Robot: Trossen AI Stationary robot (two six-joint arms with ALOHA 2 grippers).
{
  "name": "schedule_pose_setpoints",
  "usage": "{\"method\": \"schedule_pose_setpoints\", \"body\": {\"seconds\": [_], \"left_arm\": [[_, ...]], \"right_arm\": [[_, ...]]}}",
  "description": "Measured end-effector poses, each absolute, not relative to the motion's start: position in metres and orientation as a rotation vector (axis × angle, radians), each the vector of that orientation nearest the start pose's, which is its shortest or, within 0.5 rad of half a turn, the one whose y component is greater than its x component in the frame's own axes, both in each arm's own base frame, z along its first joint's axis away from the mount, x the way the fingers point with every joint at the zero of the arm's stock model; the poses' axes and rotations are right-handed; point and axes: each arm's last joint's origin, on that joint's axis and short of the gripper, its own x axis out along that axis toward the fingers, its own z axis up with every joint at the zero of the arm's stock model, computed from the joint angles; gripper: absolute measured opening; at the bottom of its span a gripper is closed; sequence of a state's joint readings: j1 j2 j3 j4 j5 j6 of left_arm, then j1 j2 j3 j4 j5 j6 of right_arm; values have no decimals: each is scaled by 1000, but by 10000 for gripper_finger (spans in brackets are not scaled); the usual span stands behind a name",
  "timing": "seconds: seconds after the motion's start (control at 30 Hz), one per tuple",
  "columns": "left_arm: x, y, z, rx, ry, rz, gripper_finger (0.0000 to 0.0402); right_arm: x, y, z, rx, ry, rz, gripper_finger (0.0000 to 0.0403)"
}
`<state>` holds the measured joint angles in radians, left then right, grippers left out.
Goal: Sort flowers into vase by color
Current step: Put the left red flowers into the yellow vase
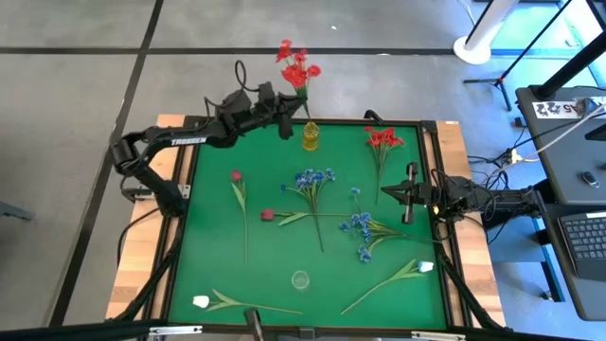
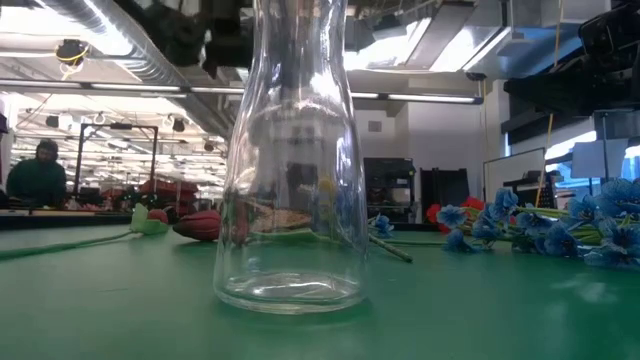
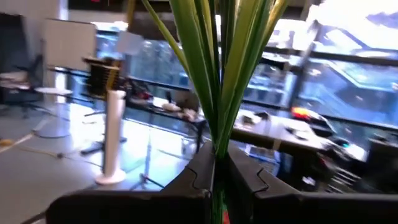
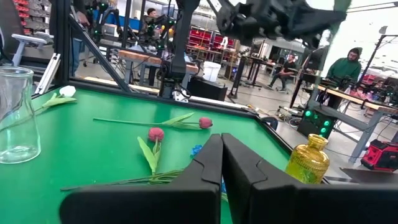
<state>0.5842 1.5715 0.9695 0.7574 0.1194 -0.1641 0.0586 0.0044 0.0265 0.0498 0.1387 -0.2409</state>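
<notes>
Red spray (image 1: 297, 68) hangs clamped in the left gripper (image 1: 284, 117) over the yellow vase (image 1: 311, 135) at the mat's far edge; no flower looks sorted yet. Other flowers lie across the green mat (image 1: 208, 265), near the empty clear vase (image 1: 300, 279). Right gripper (image 1: 386, 193) waits shut, empty, at right with open room around.
</notes>
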Motion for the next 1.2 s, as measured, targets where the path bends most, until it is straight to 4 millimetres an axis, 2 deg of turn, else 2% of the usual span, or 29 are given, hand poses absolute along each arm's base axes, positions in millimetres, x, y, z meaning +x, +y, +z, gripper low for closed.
{"method": "schedule_pose_setpoints", "body": {"seconds": [0.17,0.33,0.87,1.2], "left_arm": [[290,219,272,-156,-154,535,11],[286,231,265,-215,-168,591,12],[305,205,265,-119,-139,530,12],[313,199,258,-23,-84,625,12]], "right_arm": [[96,2,177,-234,-62,-88,8],[96,2,177,-234,-62,-88,8],[96,2,177,-233,-62,-88,8],[96,2,177,-233,-62,-88,8]]}}
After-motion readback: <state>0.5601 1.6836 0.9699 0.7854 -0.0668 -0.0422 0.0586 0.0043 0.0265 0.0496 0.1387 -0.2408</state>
